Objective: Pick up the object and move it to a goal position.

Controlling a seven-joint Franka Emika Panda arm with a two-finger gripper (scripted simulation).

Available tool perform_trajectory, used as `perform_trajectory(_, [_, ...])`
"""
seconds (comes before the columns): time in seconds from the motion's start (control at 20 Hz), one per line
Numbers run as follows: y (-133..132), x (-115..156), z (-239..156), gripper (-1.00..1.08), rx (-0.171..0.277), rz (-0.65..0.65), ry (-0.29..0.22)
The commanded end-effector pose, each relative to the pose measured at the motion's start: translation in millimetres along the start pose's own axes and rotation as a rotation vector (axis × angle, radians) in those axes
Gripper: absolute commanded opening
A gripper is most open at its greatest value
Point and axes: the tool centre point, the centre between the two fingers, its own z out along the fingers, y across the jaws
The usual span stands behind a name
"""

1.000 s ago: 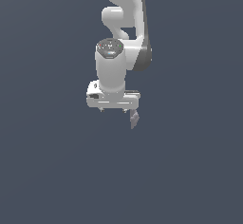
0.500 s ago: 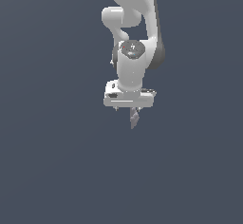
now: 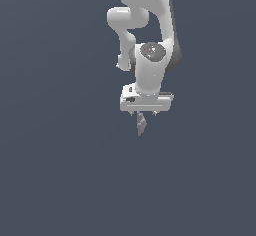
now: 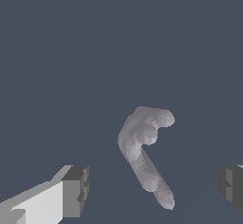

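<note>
the object (image 3: 141, 124) is a small grey-mauve sliver with a faceted, lumpy surface, and it sits just below my pincer (image 3: 142, 114), between the two short fingers. in the exterior view it shows as a narrow piece tapering to a point that faces down, away from my palm, with its upper end tucked up close under the pincer body. from my wrist view the object (image 4: 145, 152) looks bent, like a shallow hook: one rounded lobe curls off to one side, and a longer, knobbly limb runs off the other way toward the edge of the picture.

my pincer (image 4: 152, 190) stands wide apart. one finger (image 4: 75, 191) has its dark pad facing inward, the other finger (image 4: 231, 186) is only partly in the picture, and there is clear grey background between each pad and the object, so neither pad touches it. the object lies in the gap nearer the middle than either finger.

in the exterior view my white arm (image 3: 145, 25) comes down from the top of the picture, folds at the elbow, and ends in the wrist and the broad pincer body pointing straight down. everything behind is one flat dark blue-grey field, and i cannot tell from either view whether the object rests on a surface or how far below me any surface lies.
</note>
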Motion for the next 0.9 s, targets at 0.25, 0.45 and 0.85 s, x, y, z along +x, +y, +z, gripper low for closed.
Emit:
perform_trajectory(0.25, [-0.6, -1.1, 21.0, 1.0, 0.0, 0.001, 0.0])
perform_trajectory(0.45, [-1.3, -2.1, 40.0, 1.0, 0.0, 0.001, 0.0])
perform_trajectory(0.85, [-1.6, -1.2, 50.1, -1.0, 0.0, 0.002, 0.001])
